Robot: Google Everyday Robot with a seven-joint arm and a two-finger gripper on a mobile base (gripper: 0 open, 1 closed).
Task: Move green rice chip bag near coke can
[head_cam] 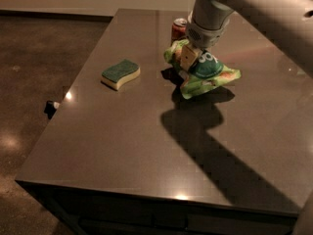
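Jaws release crinkly green rice chip bag [214,77] beside coke can [179,29].

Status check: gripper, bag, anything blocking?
Gripper opening on green rice chip bag, far end of table. Coke can just behind bag. Sponge well apart, not in the way.

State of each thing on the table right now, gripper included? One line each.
Small red coke can: upright at the far side of the table, lower part hidden.
Crinkly light-green rice chip bag: crumpled, being released, close in front of the can.
Green-topped yellow sponge: lying flat, green side up, apart from the others.
Gripper: beside the can, jaws opening on the bag.
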